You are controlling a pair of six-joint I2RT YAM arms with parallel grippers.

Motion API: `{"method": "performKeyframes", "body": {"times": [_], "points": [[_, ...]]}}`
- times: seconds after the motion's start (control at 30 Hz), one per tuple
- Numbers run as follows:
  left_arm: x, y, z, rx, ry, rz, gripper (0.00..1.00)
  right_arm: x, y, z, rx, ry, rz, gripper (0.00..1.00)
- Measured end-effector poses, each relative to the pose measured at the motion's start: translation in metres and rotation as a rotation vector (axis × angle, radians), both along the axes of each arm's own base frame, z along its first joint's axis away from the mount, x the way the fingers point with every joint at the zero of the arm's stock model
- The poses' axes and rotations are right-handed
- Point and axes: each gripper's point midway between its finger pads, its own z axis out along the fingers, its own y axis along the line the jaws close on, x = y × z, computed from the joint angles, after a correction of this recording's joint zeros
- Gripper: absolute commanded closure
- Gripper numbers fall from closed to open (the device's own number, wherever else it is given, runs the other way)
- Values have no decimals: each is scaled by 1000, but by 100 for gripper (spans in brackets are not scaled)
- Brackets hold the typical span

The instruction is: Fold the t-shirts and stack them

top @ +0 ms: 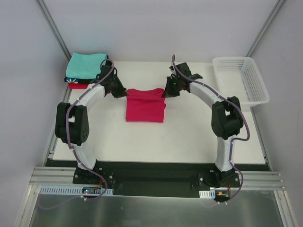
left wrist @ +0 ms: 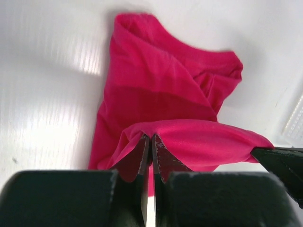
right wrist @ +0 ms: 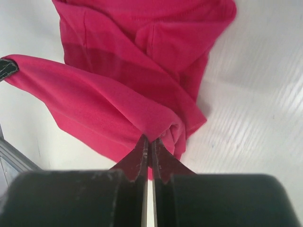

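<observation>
Top view: we see the crimson-pink soft cloth t-shirt (top: 145, 108) near the middle of the white bench (top: 189, 142). The folded teal, black and red t-shirts (top: 85, 66) occupy its far left corner.

Left wrist view: the left gripper (left wrist: 150, 142) pinches the shirt's lifted edge.

Right wrist view: the right gripper (right wrist: 150, 142) pinches the same edge.

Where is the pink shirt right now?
In the top view the pink shirt lies at the middle of the table, far corners pinched in the left and right jaws; the folded stack sits far left, the basket right.
</observation>
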Motion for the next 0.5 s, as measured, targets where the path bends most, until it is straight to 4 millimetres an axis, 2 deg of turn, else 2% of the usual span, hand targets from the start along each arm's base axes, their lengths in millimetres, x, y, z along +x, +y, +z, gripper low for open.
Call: {"method": "performKeyframes", "body": {"times": [0.3,0.37,0.4,0.43,0.47,0.5], "points": [[64,4,-20,-13,-3,26,100,66,13,-8,67,-17,8,95],[73,3,-25,-14,-1,26,100,75,13,-11,79,-17,6,89],[77,2,-28,-15,1,25,100,78,11,-14,82,-13,4,80],[81,1,-30,-15,-1,24,84,80,10,-17,84,-8,3,51],[84,1,-31,-15,-1,23,66,81,8,-20,84,-3,0,39],[88,0,-33,-12,-3,19,54,83,5,-23,85,3,-6,27]]}}
